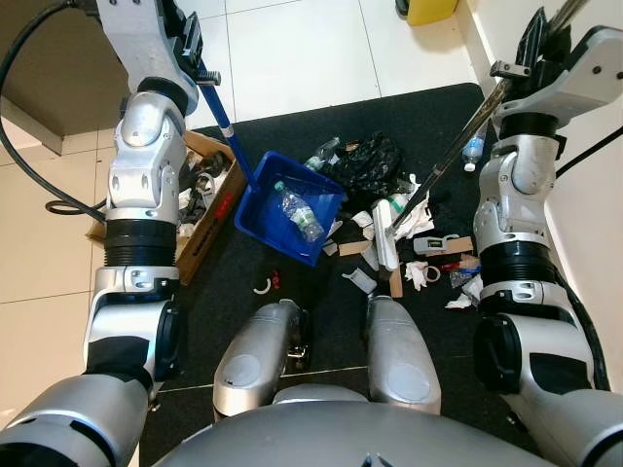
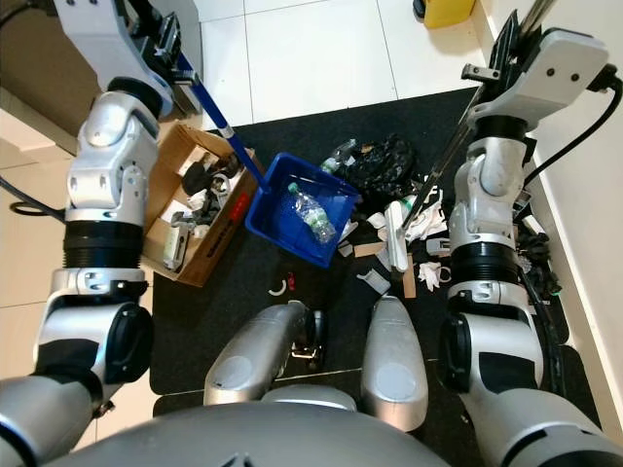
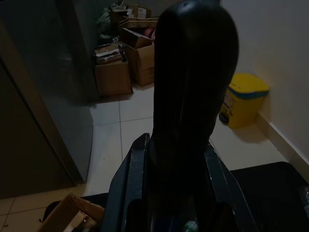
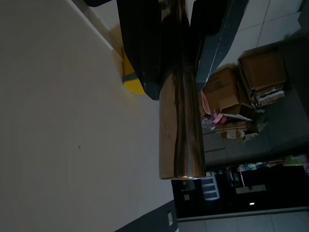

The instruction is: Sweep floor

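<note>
A blue dustpan (image 1: 288, 204) rests on the black mat (image 1: 224, 311) with a clear plastic bottle (image 1: 300, 212) inside it. Its blue handle (image 1: 226, 122) runs up into my left gripper (image 1: 192, 53), which is shut on it. My right gripper (image 1: 537, 44) is shut on the metal broom pole (image 1: 458, 151). The pole slants down to a white broom head (image 1: 385, 235) just right of the dustpan. Around the head lies litter: a black plastic bag (image 1: 370, 161), crumpled paper (image 1: 421, 222), cardboard scraps (image 1: 352, 247) and a second bottle (image 1: 473, 148).
An open cardboard box of rubbish (image 1: 209, 199) stands left of the dustpan. A yellow bin (image 1: 430, 10) sits far back by the wall on the right. My two silver legs (image 1: 326, 355) stand on the mat's near part. A black cable (image 1: 39, 185) loops above the tiles at left.
</note>
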